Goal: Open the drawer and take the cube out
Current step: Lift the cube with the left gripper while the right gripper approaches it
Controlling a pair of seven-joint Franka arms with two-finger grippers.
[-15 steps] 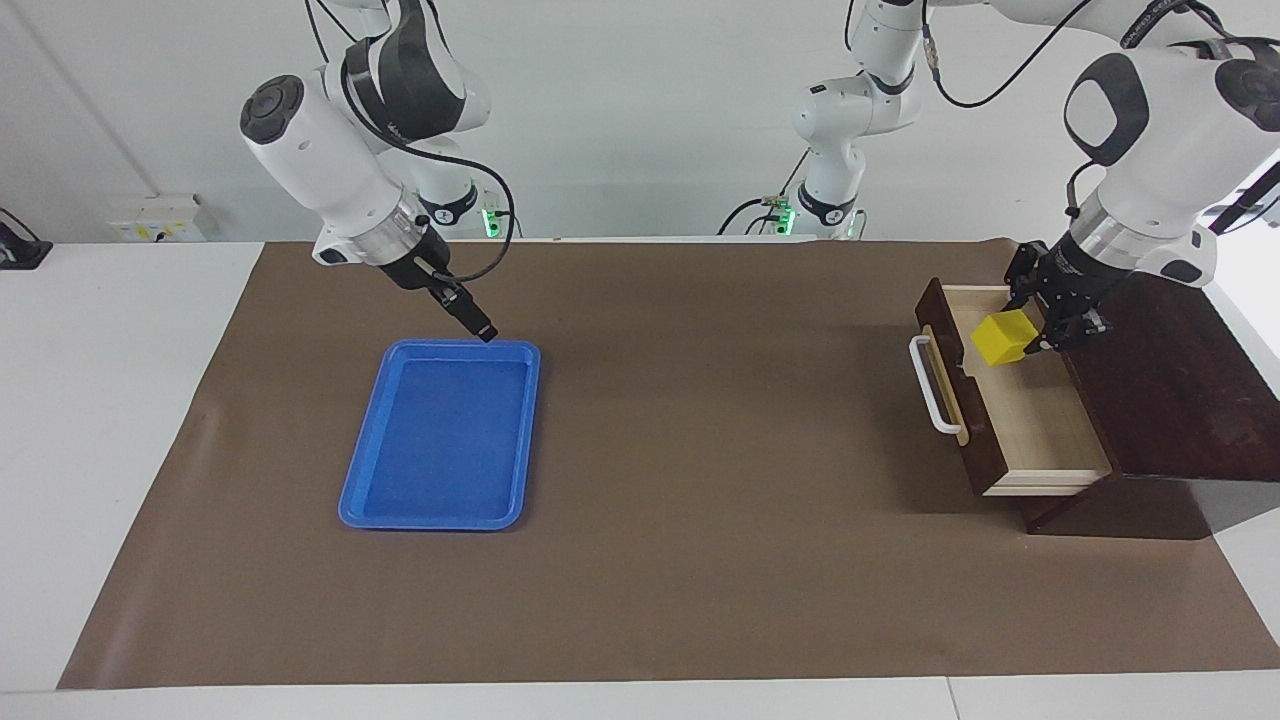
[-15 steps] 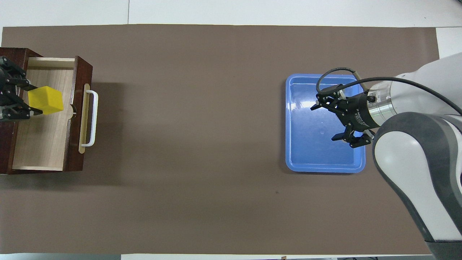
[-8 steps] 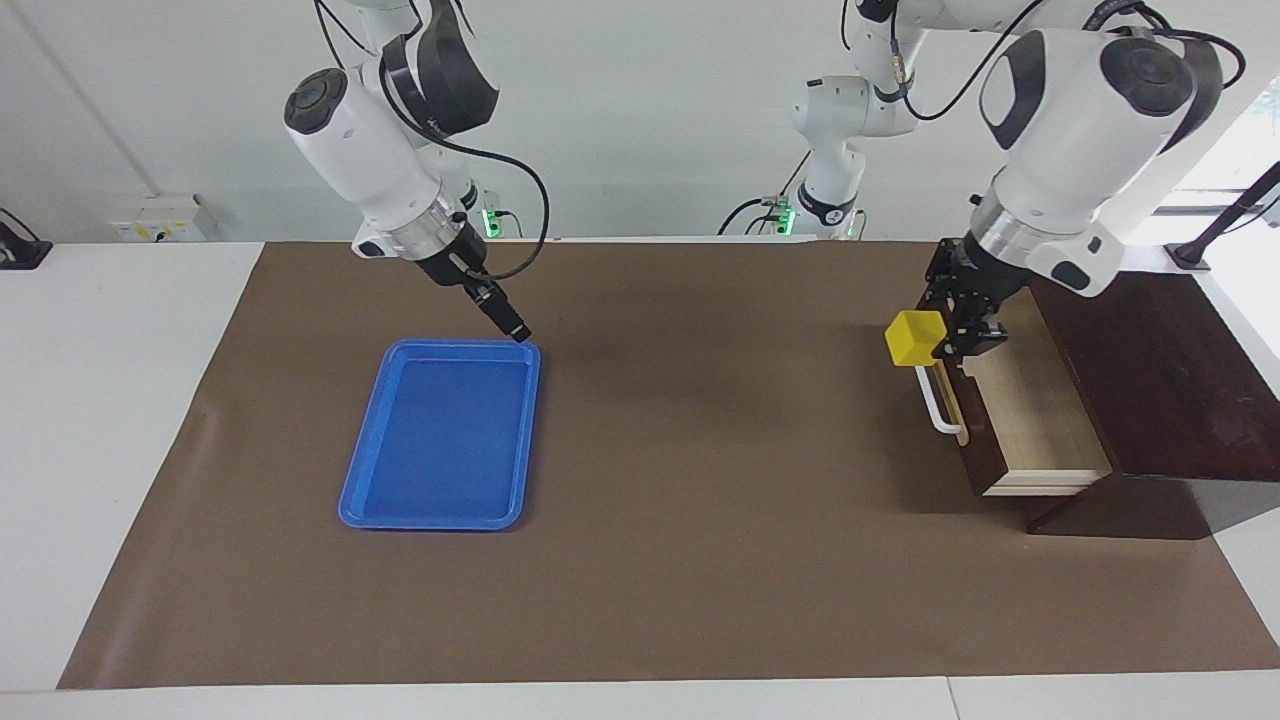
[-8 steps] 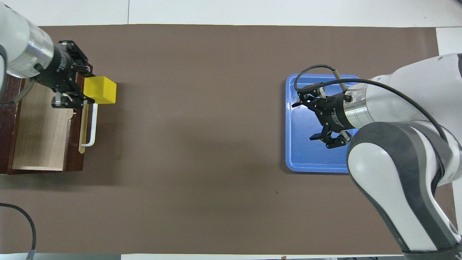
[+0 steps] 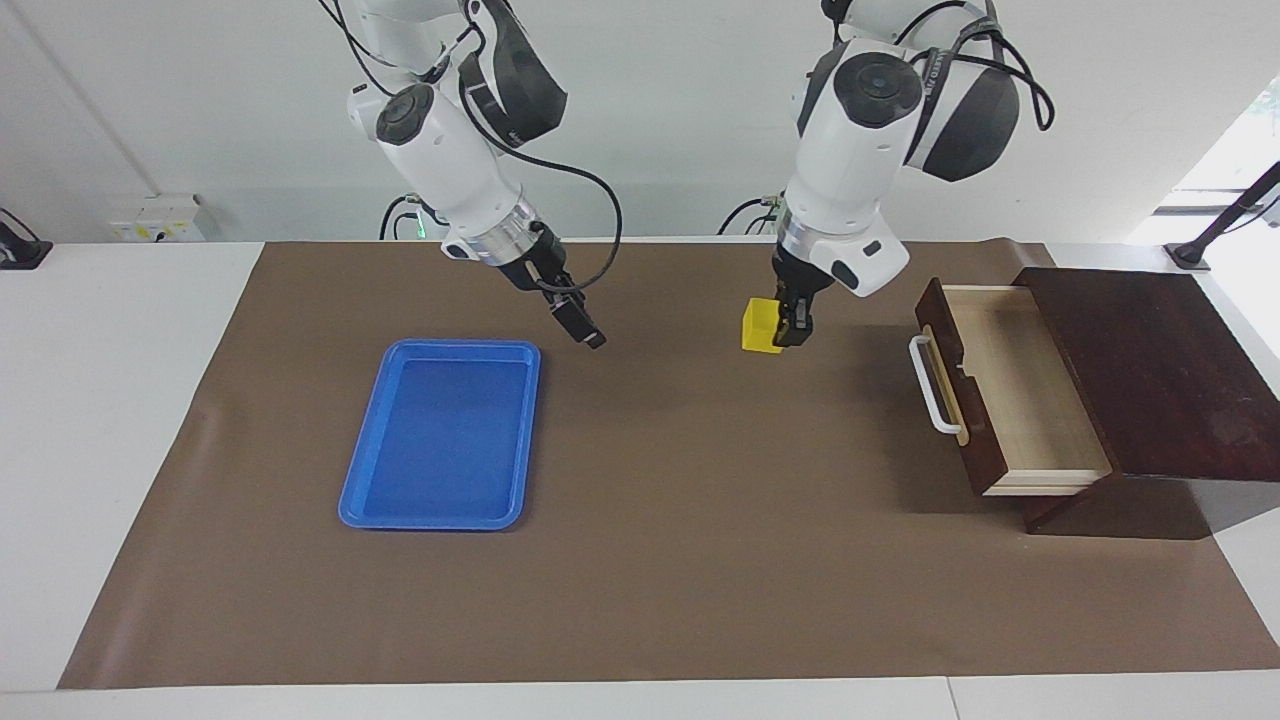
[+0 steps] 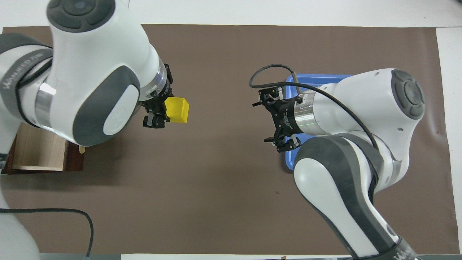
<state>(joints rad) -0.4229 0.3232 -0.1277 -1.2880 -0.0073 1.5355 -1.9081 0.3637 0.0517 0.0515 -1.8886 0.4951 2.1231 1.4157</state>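
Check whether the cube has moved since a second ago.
Yes. The cube, held in the left claw, has left the drawer and moved toward the blue tray.

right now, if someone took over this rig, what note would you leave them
Left gripper: shut on the cube, held in the air over the brown mat between the drawer and the blue tray.
Right gripper: open, holding nothing, in the air over the mat beside the tray's edge, facing the cube.
Drawer: pulled open at the left arm's end of the table, nothing visible inside.
Done: drawer opened, cube taken out.
Left: the cube is not yet set down. The two grippers are moving toward each other, so a handover to the right gripper looks likely, with the tray a probable drop spot.
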